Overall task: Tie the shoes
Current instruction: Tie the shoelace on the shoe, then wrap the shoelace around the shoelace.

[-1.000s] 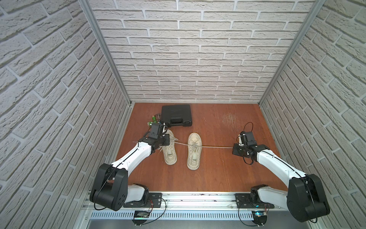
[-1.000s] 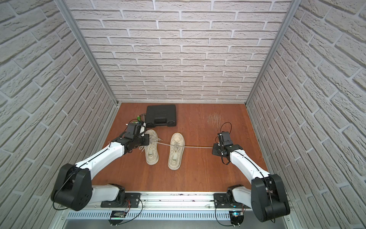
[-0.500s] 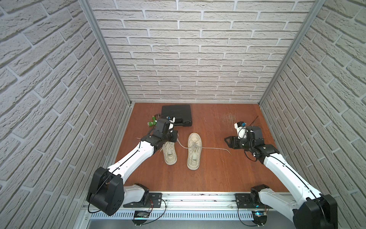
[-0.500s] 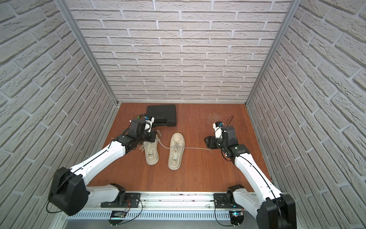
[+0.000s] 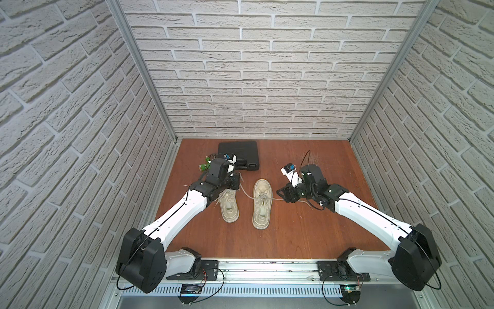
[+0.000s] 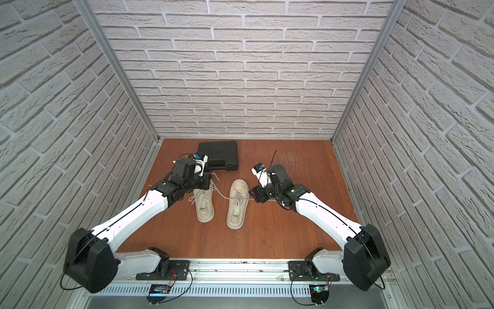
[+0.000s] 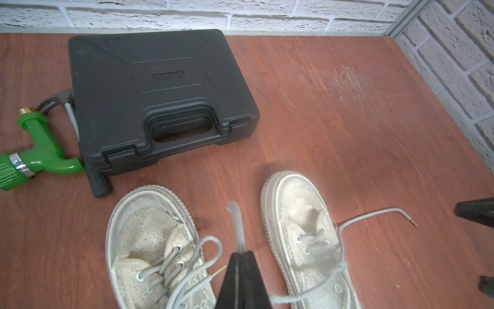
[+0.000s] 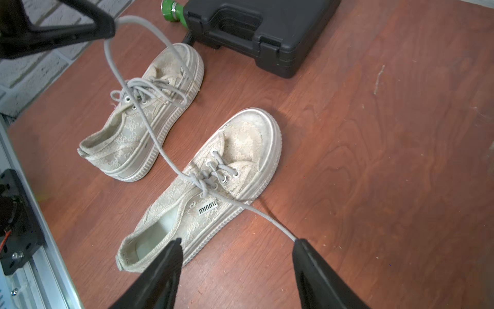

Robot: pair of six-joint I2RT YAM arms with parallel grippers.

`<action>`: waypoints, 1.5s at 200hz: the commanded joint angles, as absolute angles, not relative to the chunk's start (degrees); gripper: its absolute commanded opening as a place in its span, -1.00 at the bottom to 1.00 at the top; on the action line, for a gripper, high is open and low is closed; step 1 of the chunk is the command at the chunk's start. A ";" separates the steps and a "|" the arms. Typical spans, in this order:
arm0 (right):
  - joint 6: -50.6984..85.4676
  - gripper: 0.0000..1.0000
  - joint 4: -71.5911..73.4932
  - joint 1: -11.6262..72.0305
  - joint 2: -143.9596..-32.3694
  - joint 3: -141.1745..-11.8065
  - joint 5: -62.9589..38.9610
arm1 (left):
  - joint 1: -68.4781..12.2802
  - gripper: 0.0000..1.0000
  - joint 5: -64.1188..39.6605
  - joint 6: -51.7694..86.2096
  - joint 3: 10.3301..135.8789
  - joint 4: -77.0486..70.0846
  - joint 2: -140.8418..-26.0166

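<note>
At the near edge of a reddish-brown wooden table (image 5: 294,235), two white-and-black arms rise from a metal rail (image 5: 262,263) and reach inward and away. The left arm (image 5: 181,214) stretches over the left shoe (image 5: 229,204), hiding its toe in both top views; the left gripper (image 7: 242,256) is pinched tight on a cream lace (image 7: 238,232), holding it raised off the table. The right arm (image 5: 369,214) bends in well above the table beside the right shoe (image 5: 262,203); the right gripper (image 8: 238,242) has its jaws spread wide and grasps nothing, while the lace's other end runs to one fingertip (image 8: 303,248) and passes out of sight behind it. Both shoes, worn and off-white, stand side by side mid-table, toes pointing away. The lace is crossed in a single knot over the right shoe's tongue; the left shoe's laces (image 7: 163,270) lie in loose loops, and whether they are tied cannot be told. Farther back lie a closed black case (image 5: 238,155) and, right against its corner, a green nozzle (image 7: 40,152), partly cut off in the left wrist view. Pale brick-patterned walls (image 5: 254,80) close in three sides.
</note>
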State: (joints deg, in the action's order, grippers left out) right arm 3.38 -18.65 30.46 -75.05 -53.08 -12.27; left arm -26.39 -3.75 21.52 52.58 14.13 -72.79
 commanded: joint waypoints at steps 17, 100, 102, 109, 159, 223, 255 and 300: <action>-3.39 0.42 -19.83 33.68 -76.19 -57.73 -11.71 | -26.31 -1.00 -5.43 22.25 54.30 13.14 -73.59; -6.94 0.23 -22.94 41.50 -92.17 -69.34 -15.83 | -25.98 -1.00 -5.69 23.73 53.83 12.59 -71.31; -6.99 0.22 -23.12 41.53 -92.59 -69.70 -15.87 | -25.99 -1.00 -5.64 23.80 53.75 12.60 -71.34; -7.07 0.21 -23.54 41.80 -94.04 -70.84 -16.12 | -25.89 -1.00 -5.63 23.88 53.75 12.72 -71.06; -6.96 0.14 -22.57 42.27 -100.11 -73.72 -17.81 | -25.84 -1.00 -5.37 24.51 53.64 12.86 -69.52; -4.55 -0.11 -20.13 42.34 -104.01 -74.88 -16.77 | -25.71 -1.00 -5.26 24.79 53.31 12.77 -68.10; -3.02 -0.33 -18.83 42.29 -104.28 -74.43 -15.18 | -25.73 -1.00 -5.32 24.75 53.56 12.93 -68.40; -0.60 -0.94 -16.16 41.21 -101.45 -71.19 -14.22 | -25.71 -1.00 -5.23 24.58 53.53 13.39 -68.96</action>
State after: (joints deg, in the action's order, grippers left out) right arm -2.52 -19.35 41.82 -104.55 -72.97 -14.81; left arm -26.00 -5.37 24.29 52.97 14.15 -69.19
